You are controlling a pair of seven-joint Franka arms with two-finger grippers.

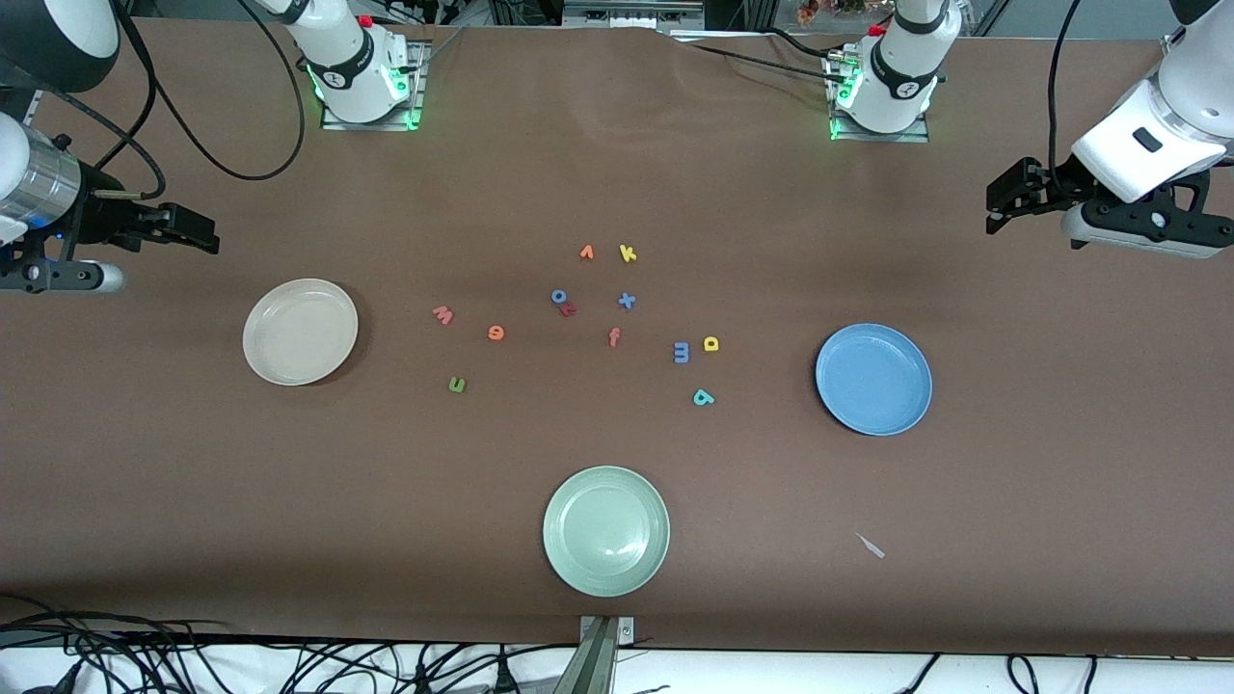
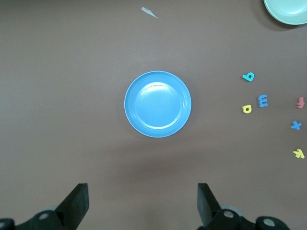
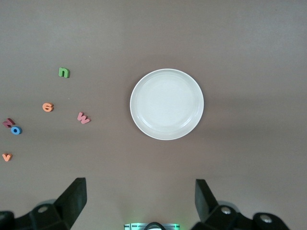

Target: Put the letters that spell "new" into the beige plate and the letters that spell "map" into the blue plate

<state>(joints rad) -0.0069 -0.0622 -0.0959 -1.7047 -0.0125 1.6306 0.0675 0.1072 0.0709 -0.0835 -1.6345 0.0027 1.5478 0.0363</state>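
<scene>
The beige plate (image 1: 300, 332) (image 3: 167, 104) lies empty toward the right arm's end of the table. Beside it on the brown table lie the salmon w (image 1: 442, 314) (image 3: 83, 117), orange e (image 1: 496, 333) (image 3: 47, 107) and green n (image 1: 457, 385) (image 3: 64, 72). The blue plate (image 1: 873, 378) (image 2: 158, 104) lies empty toward the left arm's end. Near it are the blue m (image 1: 681, 353) (image 2: 263, 100), yellow a (image 1: 710, 343) (image 2: 247, 109) and teal p (image 1: 703, 396) (image 2: 248, 76). My right gripper (image 1: 205, 236) (image 3: 140, 199) hangs open and empty high above the table beside the beige plate. My left gripper (image 1: 998, 207) (image 2: 142, 201) hangs open and empty high beside the blue plate.
A pale green plate (image 1: 605, 530) sits nearest the front camera. Other letters lie mid-table: orange v (image 1: 586, 253), yellow k (image 1: 628, 253), blue o (image 1: 558, 296), blue x (image 1: 627, 301), red f (image 1: 613, 336). A small scrap (image 1: 871, 546) lies nearer the camera than the blue plate.
</scene>
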